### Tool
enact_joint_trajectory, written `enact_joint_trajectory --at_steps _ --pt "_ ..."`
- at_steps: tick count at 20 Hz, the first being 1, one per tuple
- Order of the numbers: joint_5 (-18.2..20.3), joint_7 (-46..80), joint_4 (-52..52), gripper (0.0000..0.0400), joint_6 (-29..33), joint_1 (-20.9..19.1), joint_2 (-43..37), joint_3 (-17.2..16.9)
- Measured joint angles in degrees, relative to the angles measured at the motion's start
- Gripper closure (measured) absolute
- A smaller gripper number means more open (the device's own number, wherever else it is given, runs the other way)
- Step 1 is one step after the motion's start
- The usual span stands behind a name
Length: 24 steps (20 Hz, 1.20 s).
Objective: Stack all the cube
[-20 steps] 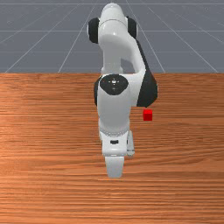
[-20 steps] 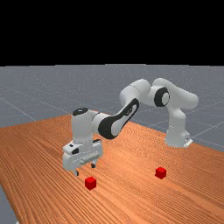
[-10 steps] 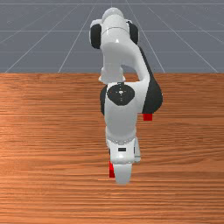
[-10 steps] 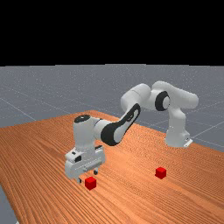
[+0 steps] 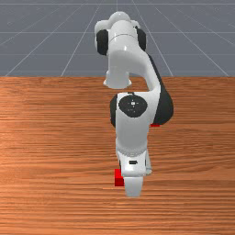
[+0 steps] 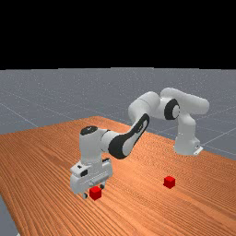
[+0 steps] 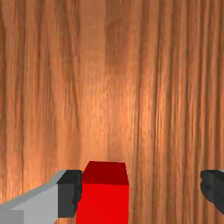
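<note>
In the far view my open gripper (image 6: 93, 191) is low over the table, its fingertips close behind the near red cube (image 6: 95, 193). Another red cube (image 6: 169, 182) sits farther right, nearer the arm's base. From the front, my gripper (image 5: 133, 183) partly covers the near cube (image 5: 119, 178), which sticks out on the front view's left; the arm hides most of the other cube (image 5: 155, 125). The wrist view has my gripper (image 7: 141, 191) with fingers wide apart and the near cube (image 7: 104, 201) close beside one finger, far from the other.
The wooden table (image 6: 46, 161) extends around both cubes. In the front view, the arm's elbow part (image 5: 161, 108) hangs over the farther cube.
My hand has come down and shifted toward the front view's right and the front camera, uncovering part of the near cube there. The arm now covers more of the other cube. Both cubes stayed put.
</note>
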Motion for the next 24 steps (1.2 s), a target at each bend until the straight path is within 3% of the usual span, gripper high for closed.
enact_joint_trajectory --at_steps 3,10,15,24 --pt "0.59 -0.13 1.21 0.0000 0.42 -0.31 1.81 0.50" --pt "0.14 0.28 -8.22 0.0000 7.47 -0.04 -2.48 0.01" --pt "-0.12 0.24 -5.91 0.0000 4.12 -0.07 -2.41 -0.25" --pt "-0.26 0.15 -3.21 0.0000 4.94 -0.24 -0.79 -0.50"
